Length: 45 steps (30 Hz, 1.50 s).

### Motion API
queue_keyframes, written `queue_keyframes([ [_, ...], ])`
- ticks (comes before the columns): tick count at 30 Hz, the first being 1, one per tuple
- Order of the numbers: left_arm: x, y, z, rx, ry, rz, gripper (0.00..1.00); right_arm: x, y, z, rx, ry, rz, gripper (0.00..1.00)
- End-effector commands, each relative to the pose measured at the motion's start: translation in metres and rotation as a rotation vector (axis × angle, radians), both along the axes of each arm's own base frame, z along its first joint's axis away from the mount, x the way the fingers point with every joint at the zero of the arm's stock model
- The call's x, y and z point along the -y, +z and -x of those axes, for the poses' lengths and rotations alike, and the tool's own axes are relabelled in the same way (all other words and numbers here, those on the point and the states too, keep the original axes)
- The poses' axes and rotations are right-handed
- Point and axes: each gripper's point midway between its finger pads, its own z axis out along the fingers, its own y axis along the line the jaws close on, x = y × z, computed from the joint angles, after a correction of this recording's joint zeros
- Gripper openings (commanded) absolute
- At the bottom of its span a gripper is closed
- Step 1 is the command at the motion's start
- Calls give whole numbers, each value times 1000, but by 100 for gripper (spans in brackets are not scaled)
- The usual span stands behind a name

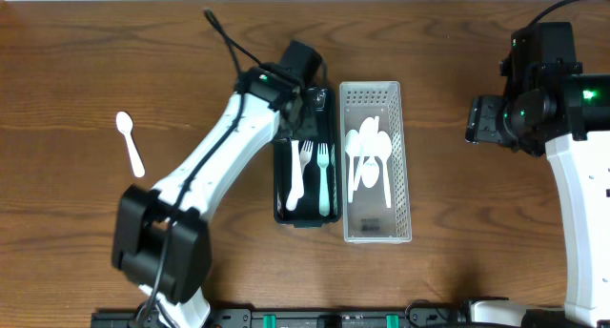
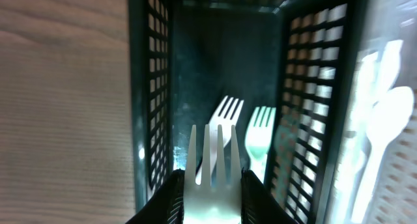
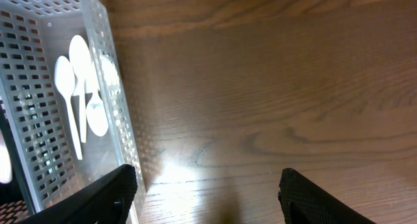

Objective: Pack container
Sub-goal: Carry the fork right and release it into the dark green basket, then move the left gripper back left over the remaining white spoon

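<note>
The left gripper [image 2: 212, 185] was pinching a white fork [image 2: 212, 152] by its head. The tines pointed ahead of the fingers, into the dark basket [image 2: 151, 87]. Only the left wrist view showed that grip. From overhead, the left gripper [image 1: 307, 92] sat above one end of the dark basket [image 1: 282, 190], and the held fork showed as a white strip running down from beneath it.

Ahead of the fingers, on the basket floor, a second white fork [image 2: 227, 110] and a mint fork [image 2: 260, 129] lay side by side. The overhead view showed their full length, the second white fork [image 1: 297, 180] angled slightly and the mint fork [image 1: 325, 185] straight.

Just to the gripper's right, touching the dark basket, stood the white basket [image 2: 355, 185]. The spoons [image 2: 391, 107] in it were blurred at the edge of the wrist picture. From overhead the white basket [image 1: 408, 156] and its spoons [image 1: 370, 156] were sharp.

Only the overhead view caught a loose spoon [image 1: 130, 142] on the table [image 1: 76, 61], well apart on the other side of the left arm.

The right gripper [image 3: 208, 178] had its fingers spread wide with nothing between them, above the bare table [image 3: 273, 87]. The white basket [image 3: 117, 107] and its spoons [image 3: 75, 81] were off to its left. Overhead, the right gripper [image 1: 479, 118] stood well apart from that basket, and its spread could not be judged there.
</note>
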Motion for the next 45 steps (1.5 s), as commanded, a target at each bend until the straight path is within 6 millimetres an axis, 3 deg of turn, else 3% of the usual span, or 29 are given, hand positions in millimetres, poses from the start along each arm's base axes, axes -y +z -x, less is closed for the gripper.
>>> queue_keyframes([
  [1, 1, -13, 1, -20, -15, -35, 6, 2, -2, 1, -10, 10, 3, 74],
  [3, 1, -17, 1, -30, -16, -40, 17, 2, -2, 1, -10, 10, 3, 74],
  [4, 2, -18, 2, -32, -18, -41, 33, 2, -2, 1, -9, 10, 3, 74],
  [8, 2, -18, 2, -32, -19, -41, 50, 2, -2, 1, -10, 10, 3, 74],
  [11, 1, -16, 1, -25, -48, -47, 78, 2, -2, 2, -11, 10, 4, 74],
  [13, -4, -13, 0, -12, -56, -66, 86, 2, -2, 2, -15, 10, 4, 74],
  [16, -26, 3, -4, 35, -17, -137, 98, 2, -2, 3, -18, 10, 4, 74],
  [21, -75, 44, -10, 99, 96, -125, 98, 2, -3, 4, -24, 10, 4, 74],
  [25, -150, 75, -18, 163, 227, -128, 98, 2, -4, 8, -37, 6, 3, 74],
  [28, -220, 84, -19, 178, 355, -158, 98, 2, -5, 11, -50, 6, 4, 74],
  [33, -315, 61, -16, 131, 578, -187, 98, 2, -5, 11, -51, 7, 3, 75],
  [36, -348, 34, -19, 86, 636, -192, 98, 2, -5, 13, -58, 7, 3, 75],
  [39, -366, 5, -28, 58, 621, -187, 98, 2, -6, 15, -66, 7, 4, 75],
  [45, -372, -39, -52, 49, 555, -172, 98, 2, -6, 16, -68, -11, -1, 75],
])
